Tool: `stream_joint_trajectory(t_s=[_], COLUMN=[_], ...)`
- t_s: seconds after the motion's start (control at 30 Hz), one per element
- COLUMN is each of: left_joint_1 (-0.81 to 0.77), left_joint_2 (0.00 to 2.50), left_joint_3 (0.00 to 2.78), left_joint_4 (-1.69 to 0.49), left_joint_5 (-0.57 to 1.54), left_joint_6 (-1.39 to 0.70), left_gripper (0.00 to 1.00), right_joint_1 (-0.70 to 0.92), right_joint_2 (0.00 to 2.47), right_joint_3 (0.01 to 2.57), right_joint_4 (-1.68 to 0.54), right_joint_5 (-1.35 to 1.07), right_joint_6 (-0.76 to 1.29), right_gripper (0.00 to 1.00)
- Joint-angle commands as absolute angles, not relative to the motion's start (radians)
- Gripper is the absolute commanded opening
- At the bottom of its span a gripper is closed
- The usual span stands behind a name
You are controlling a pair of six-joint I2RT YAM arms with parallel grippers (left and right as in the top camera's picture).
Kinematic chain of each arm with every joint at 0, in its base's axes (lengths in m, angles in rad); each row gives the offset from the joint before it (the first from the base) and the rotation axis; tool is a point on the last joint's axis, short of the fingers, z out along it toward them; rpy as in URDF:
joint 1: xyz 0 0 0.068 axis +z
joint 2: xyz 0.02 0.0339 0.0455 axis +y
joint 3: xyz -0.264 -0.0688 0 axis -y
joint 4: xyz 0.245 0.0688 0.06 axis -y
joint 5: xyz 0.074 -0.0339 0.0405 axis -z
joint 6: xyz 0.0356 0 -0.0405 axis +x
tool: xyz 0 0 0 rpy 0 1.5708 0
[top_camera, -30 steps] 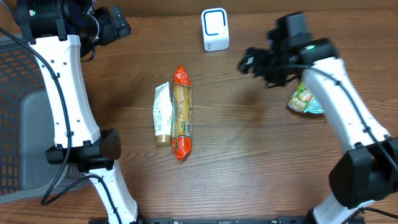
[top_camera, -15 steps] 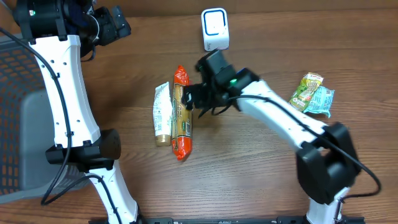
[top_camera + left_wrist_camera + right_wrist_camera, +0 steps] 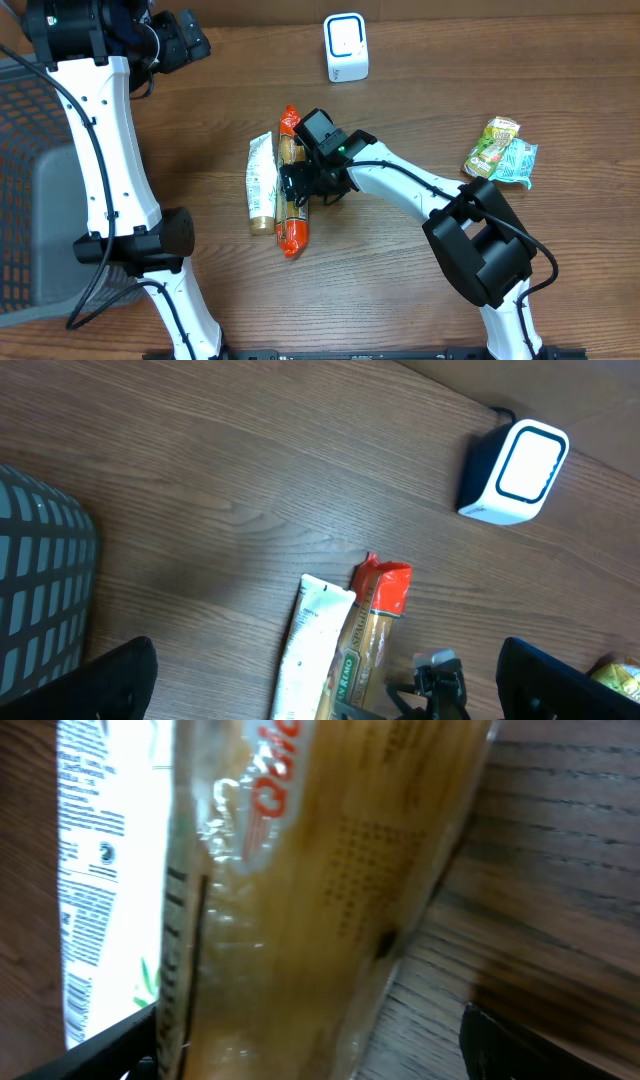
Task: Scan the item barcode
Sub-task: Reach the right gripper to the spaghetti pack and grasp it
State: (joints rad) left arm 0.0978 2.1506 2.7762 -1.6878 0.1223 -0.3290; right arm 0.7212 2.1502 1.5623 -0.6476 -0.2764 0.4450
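Straddling the long orange packet (image 3: 291, 230) on the worktop (image 3: 400, 290), my right claw (image 3: 298, 190) is standing wide open; my left claw (image 3: 188, 42) is hanging open too.

Left gripper (image 3: 188, 42), right gripper (image 3: 297, 190): jaws apart

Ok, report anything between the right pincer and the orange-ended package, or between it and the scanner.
Nothing visible. The right pincer straddles the orange-ended package; the white tube lies beside it, not between. Only bare tabletop separates package and scanner.
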Motion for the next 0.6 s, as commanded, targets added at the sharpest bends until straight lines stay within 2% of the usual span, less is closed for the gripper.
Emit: stream_joint_trajectory(t_s=[0.0,0.2,0.3,0.4,0.47,0.57], left_joint_1=[0.091,0.091,0.091,0.091,0.091,0.091], left_joint_2=[2.125,2.125,2.125,2.125,2.125,2.125], left_joint_3=[2.778,2.778,2.778,2.778,2.778,2.778], left_joint_4=[-1.689,-1.689,-1.689,-1.689,-1.689,-1.689], left_joint_5=[0.115,0.115,0.116,0.116,0.116,0.115], left_joint_6=[-0.310,-0.310,-0.310,-0.310,-0.310,-0.310], left_gripper=[1.00,1.00,1.00,1.00,1.00,0.99], right_joint_1=[0.743,0.780,0.791,0.792,0.788,0.773], right_joint_2=[2.157,2.190,2.218,2.225,2.224,2.222], right_joint_3=[1.559,1.559,1.559,1.559,1.559,1.559], right_joint_4=[-0.629,-0.601,-0.585,-0.585,-0.590,-0.602], right_joint_5=[-0.286,-0.241,-0.241,-0.245,-0.255,-0.307], right_joint_6=[0.449,0.453,0.479,0.494,0.494,0.493], right_gripper=[0.88,0.86,0.82,0.61,0.40,0.17])
